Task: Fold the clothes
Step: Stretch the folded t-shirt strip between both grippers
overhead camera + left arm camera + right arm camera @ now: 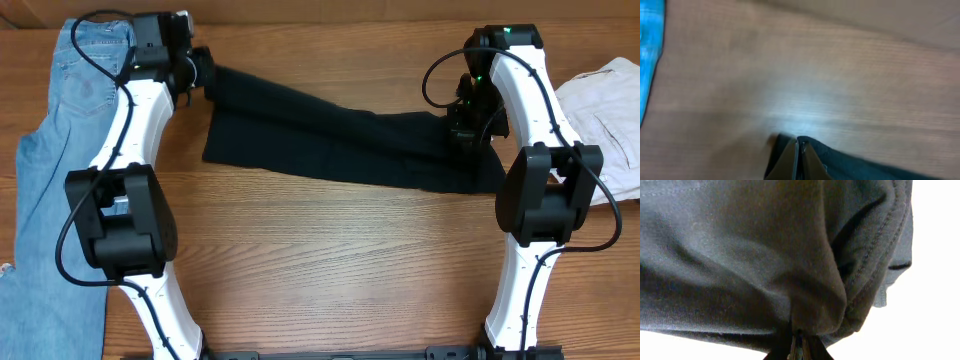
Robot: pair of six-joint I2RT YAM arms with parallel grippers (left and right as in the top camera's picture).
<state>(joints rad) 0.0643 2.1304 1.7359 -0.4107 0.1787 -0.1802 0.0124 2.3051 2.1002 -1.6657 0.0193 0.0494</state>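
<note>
Wood table (320, 260) fills the overhead view, grain running L to R. Jeans (60, 150), light blue denim, lie down the table's L side from top to bottom of the frame, partly under the left arm (135, 110). In the left wrist view they show only as a bright blue strip at the L edge.

The clothes (340, 145) are 1 black soft garment, stretched long across the far half of the table. It runs from upper L down toward centre-R, w/ a fold ridge along its length. From above, can't tell if either end is lifted off the wood.

2 arms, white w/ black joints, come up from the near edge, 1 per side. The right arm (535, 110) has a green light at its top.

A pale beige-white garment (610, 110) lies crumpled at the R edge, apart from the black one and partly behind the right arm.

Left gripper (797, 145) sits at the garment's upper-L end. Its fingers (787, 162) are pressed tight together w/ the black fabric edge pinched between them, and the cloth trails off toward bottom-R.

Right gripper (799, 342) is at the garment's R end. Its fingers (816, 355) are clamped on a gathered bunch of the fabric. Creases fan up from the pinch, and a stitched hem (890, 245) curves down the R side. The background there is blown out white.
</note>
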